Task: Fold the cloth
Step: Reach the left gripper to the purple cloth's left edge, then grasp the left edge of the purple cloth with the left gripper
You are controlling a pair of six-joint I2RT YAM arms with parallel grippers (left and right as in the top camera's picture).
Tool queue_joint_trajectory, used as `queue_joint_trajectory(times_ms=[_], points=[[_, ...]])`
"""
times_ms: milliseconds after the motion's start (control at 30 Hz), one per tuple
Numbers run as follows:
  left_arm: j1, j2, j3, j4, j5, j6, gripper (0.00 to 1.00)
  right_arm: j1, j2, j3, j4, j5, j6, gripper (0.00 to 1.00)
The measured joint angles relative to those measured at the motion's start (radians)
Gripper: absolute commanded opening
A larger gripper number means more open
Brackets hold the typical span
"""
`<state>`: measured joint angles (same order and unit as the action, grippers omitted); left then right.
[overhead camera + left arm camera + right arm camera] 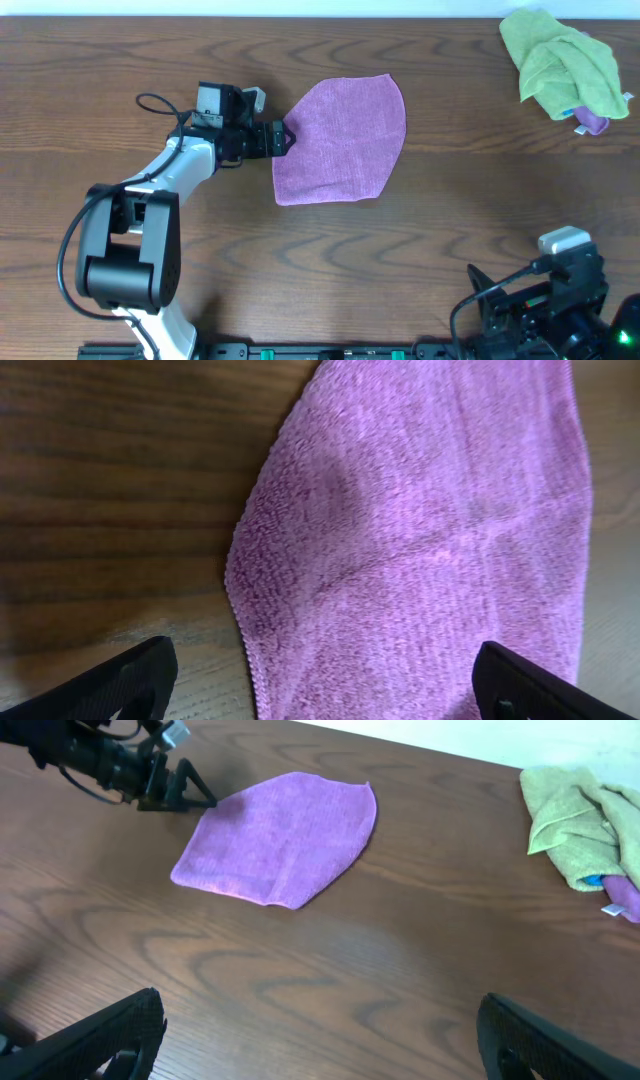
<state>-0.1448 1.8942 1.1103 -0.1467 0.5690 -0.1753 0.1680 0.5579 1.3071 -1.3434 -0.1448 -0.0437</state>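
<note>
Two pincers: both stand spread wide and hold nothing. The left pincer (287, 137) hangs low at the cloth's edge, and the right pincer (320, 1040) waits well apart from it.
Cloth: the purple cloth (345, 140) lies flat directly ahead of the left pincer, its nearest corner reaching in between the spread fingers. Whether they touch it cannot be told.
Risk, missed pinch: the fabric looks thin and hugs the wood, so fingers closing too high would likely slide over it.
Risk, dragging: a shallow bite on that corner could pull the whole cloth along and bunch it instead of folding it.
Risk, scrape: coming down too far would press the fingertips into the tabletop (400, 240).
Surface: dark wood-grain tabletop, smooth and level.
Room: a lime-green cloth (560, 62) sits crumpled far beyond the left pincer, past the purple cloth. Little else of the room shows.
</note>
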Motion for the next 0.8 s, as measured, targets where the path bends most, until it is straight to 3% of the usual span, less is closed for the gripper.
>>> queue_joint_trajectory(times_ms=[800], points=[[-0.047,0.183,0.152,0.052,0.109,-0.046,0.95,0.000,0.000,0.000,0.004,0.003,0.011,0.99]])
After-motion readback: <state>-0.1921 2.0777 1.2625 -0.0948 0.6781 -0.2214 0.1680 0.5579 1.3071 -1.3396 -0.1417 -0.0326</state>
